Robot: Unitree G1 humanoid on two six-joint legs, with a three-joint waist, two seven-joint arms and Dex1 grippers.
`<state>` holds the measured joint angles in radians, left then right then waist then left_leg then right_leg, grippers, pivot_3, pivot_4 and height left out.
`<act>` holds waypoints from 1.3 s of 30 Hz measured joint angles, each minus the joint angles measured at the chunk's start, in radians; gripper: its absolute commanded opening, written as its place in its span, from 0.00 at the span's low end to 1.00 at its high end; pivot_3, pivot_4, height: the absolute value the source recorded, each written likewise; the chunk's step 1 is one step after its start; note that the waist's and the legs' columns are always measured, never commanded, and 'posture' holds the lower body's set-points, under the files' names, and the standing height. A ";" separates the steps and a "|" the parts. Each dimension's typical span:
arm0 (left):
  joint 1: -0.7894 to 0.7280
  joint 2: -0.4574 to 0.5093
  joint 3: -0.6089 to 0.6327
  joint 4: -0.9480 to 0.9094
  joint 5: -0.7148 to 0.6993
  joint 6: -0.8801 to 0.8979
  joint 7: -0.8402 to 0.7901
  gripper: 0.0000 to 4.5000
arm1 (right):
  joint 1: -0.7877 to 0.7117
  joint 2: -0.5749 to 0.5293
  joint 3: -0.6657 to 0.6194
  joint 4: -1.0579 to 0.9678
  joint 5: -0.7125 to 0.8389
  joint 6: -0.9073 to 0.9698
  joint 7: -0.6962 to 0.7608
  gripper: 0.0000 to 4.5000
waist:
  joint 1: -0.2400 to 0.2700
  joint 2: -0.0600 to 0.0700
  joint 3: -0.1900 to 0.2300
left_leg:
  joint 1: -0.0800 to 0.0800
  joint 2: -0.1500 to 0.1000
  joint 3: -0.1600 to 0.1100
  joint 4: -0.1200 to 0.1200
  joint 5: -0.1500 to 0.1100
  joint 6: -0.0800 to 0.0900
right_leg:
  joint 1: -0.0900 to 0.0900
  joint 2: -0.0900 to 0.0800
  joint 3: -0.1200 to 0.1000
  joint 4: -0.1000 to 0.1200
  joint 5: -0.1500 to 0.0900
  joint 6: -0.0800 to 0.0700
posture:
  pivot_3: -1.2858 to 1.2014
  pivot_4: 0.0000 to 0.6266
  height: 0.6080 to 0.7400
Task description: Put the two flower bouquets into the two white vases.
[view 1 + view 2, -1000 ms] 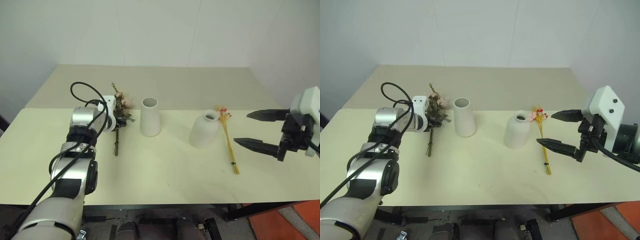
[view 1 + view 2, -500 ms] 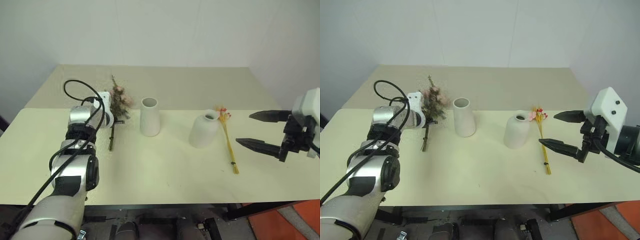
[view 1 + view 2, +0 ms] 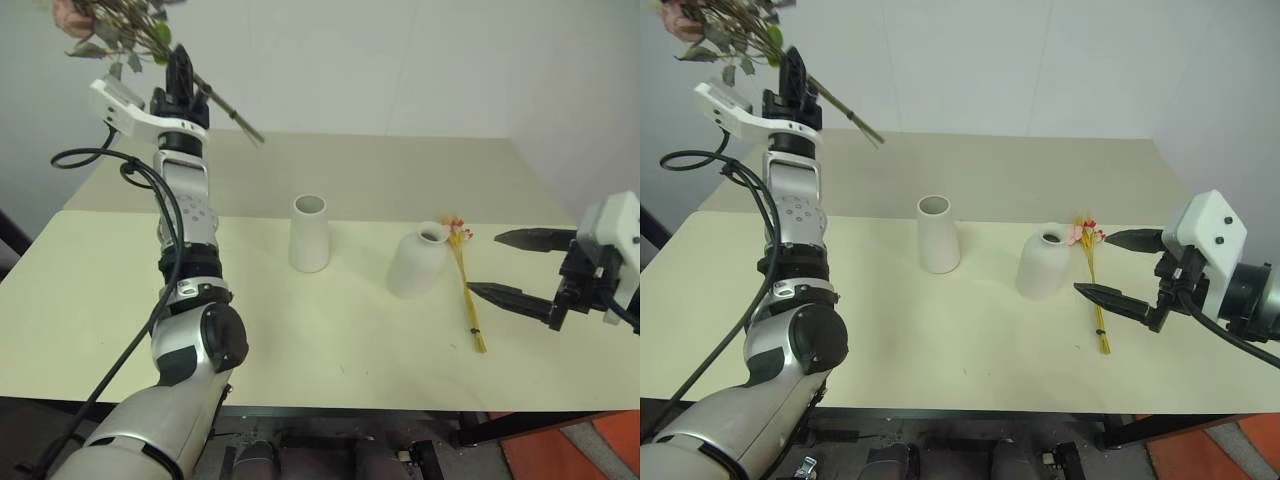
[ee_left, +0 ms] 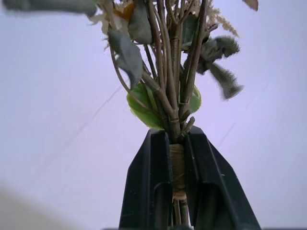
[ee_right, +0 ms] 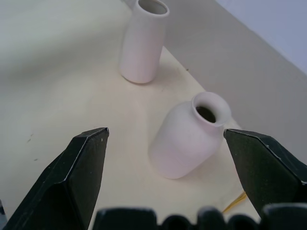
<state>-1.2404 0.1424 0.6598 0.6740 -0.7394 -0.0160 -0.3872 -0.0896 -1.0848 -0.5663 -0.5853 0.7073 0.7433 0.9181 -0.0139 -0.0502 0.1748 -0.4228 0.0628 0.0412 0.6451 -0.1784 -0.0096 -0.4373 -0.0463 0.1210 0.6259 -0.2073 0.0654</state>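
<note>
So far neither vase holds flowers: both the tall cone vase (image 3: 309,232) and the squat bottle vase (image 3: 420,260) stand empty mid-table. You have the rose bouquet (image 3: 120,25) lifted high at the far left, your left gripper (image 4: 176,158) clenched on its bound stems, which trail back down towards the table. The slim yellow bunch (image 3: 466,288) lies flat just right of the squat vase, untouched. Your right gripper (image 3: 520,268) hovers near it at the right edge, jaws spread wide, grasping nothing. Both placements remain.
</note>
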 measured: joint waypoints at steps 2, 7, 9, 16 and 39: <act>-0.008 -0.002 0.001 0.032 -0.027 0.012 -0.029 0.02 | 0.031 0.010 -0.024 -0.025 -0.002 0.003 -0.016 1.00 | 0.000 0.000 0.000 | 0.001 0.000 0.000 0.000 0.000 0.000 | 0.001 0.000 0.000 0.000 0.000 0.000 | 0.52 0.24 1.00; -0.006 0.000 -0.068 0.072 -0.022 0.094 -0.121 0.02 | 0.093 0.038 -0.086 -0.095 0.003 0.027 -0.053 1.00 | 0.000 0.000 0.000 | -0.001 -0.001 -0.002 0.001 0.000 0.000 | 0.001 0.000 0.000 -0.001 0.000 0.000 | 0.52 0.24 1.00; 0.004 0.023 -0.117 0.070 -0.004 0.139 -0.162 0.02 | 0.114 0.042 -0.110 -0.111 0.004 0.035 -0.059 1.00 | -0.001 0.000 0.000 | 0.000 -0.001 -0.002 0.001 0.000 0.000 | 0.001 0.000 0.000 0.000 0.000 0.000 | 0.52 0.24 1.00; 0.081 0.030 -0.207 0.047 0.039 0.189 -0.245 0.02 | 0.153 0.052 -0.155 -0.136 0.012 0.056 -0.087 1.00 | -0.008 0.000 0.000 | 0.001 -0.001 -0.002 0.001 0.000 0.000 | 0.001 0.000 0.000 0.001 0.000 0.000 | 0.52 0.24 1.00; 0.102 0.002 -0.265 0.212 0.145 0.009 -0.443 0.02 | 0.177 0.051 -0.191 -0.131 0.005 0.064 -0.092 1.00 | -0.003 0.000 0.000 | 0.000 -0.001 -0.003 0.000 0.000 0.000 | 0.001 0.000 0.000 0.000 0.000 0.000 | 0.52 0.24 1.00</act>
<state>-1.1382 0.1440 0.3952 0.8863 -0.5942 -0.0067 -0.8301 0.0870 -1.0339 -0.7573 -0.7165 0.7120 0.8071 0.8257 -0.0169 -0.0504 0.1748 -0.4227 0.0614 0.0385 0.6456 -0.1784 -0.0095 -0.4363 -0.0461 0.1209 0.6257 -0.2072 0.0656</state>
